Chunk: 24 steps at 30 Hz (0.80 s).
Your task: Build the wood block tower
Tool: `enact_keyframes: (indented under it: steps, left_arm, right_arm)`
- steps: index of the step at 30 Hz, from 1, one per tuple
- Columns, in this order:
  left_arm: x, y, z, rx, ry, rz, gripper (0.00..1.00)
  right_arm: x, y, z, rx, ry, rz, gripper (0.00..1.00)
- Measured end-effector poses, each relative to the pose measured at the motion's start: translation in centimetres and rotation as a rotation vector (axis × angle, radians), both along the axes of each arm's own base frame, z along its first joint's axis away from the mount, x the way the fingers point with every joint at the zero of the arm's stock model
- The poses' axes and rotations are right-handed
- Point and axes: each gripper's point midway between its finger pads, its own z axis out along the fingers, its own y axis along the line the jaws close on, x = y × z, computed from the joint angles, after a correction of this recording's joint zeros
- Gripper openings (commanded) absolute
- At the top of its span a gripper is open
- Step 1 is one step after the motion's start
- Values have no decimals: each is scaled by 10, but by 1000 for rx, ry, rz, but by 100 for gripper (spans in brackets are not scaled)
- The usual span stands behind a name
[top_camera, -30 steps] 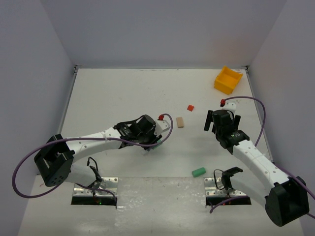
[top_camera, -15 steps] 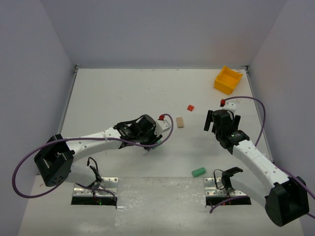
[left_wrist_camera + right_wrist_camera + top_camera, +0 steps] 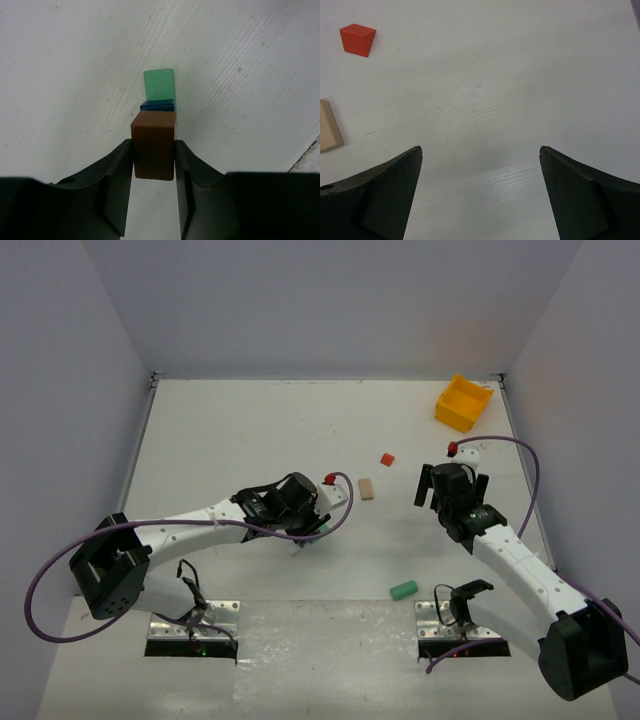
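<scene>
In the left wrist view my left gripper [image 3: 153, 146] is shut on a brown block [image 3: 153, 150]. Directly beyond and below it lie a blue block [image 3: 157, 105] and a green block [image 3: 159, 84] on the white table; whether the brown block touches them I cannot tell. From above, the left gripper [image 3: 308, 523] hides this stack except for a teal edge [image 3: 322, 531]. My right gripper [image 3: 480, 150] stands open over bare table, nothing between its fingers, with a red block [image 3: 357, 40] and a tan block [image 3: 329, 132] off to its left.
A red block [image 3: 387, 458] and a tan block [image 3: 366, 488] lie between the two grippers. A green block [image 3: 403, 589] lies near the right arm's base. A yellow bin [image 3: 463, 403] sits at the back right corner. Walls enclose the table [image 3: 230, 430].
</scene>
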Motion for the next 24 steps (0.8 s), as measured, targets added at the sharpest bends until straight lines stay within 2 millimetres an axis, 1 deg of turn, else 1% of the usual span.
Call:
enact_keyframes:
  steps: [24]
  left_arm:
    - [-4, 2, -7, 16, 13, -25, 17]
  right_arm:
    - [0, 0, 0, 0, 0, 0, 99]
